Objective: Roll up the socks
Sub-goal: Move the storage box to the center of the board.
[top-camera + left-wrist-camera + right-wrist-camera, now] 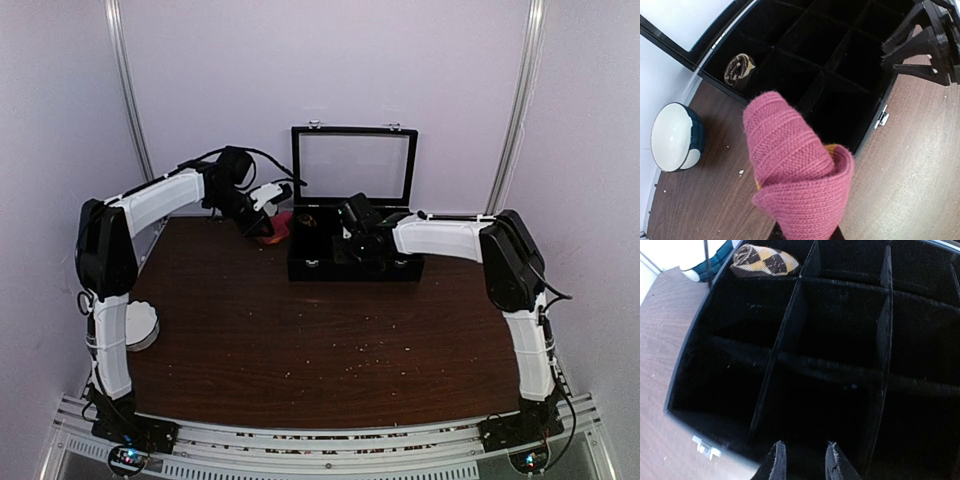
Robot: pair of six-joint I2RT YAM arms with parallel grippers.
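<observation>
1. Plain pale lilac-white walls [220,80] close in the back and both sides, evenly lit.
2. 2 thin silver metal strips [128,90] run up the back wall, 1 at each side.
3. The dark brown wood-grain worktop [300,340] is dotted with pale crumbs.
4. A slotted aluminium rail [330,445] edges its near side.

Brown table [300,340] bears black box [330,270] and bowl [672,135]

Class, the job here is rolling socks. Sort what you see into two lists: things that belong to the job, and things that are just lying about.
Belongs to the job:
- magenta-red sock roll, held up
- brown argyle sock roll, in a corner compartment
- black divided box, holding that roll

Just lying about:
- white bowl, beside the box
- crumbs on the table
</observation>
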